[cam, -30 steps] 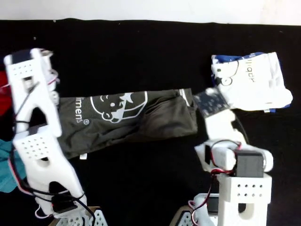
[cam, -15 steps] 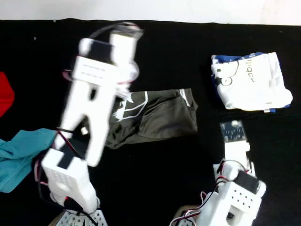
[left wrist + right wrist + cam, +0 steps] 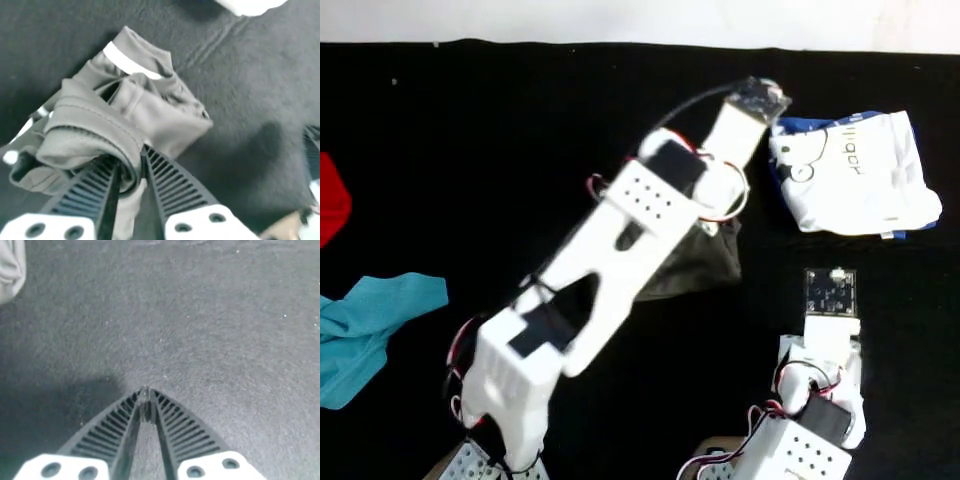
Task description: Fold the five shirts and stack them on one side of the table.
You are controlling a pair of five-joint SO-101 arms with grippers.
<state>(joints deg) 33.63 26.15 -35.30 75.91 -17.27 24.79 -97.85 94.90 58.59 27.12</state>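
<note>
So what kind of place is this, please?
Probably a robotics test bench: the left arm and right arm stand at a black-covered table, with a folded white shirt and a teal shirt.

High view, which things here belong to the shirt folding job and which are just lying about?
Job: dark shirt, pinched in the left gripper; folded white shirt; teal shirt; red shirt.
Just there: black table cover; right gripper, shut over bare cover.

l end effector [image 3: 131, 155] dragged dark shirt [image 3: 705, 262] rightward
</note>
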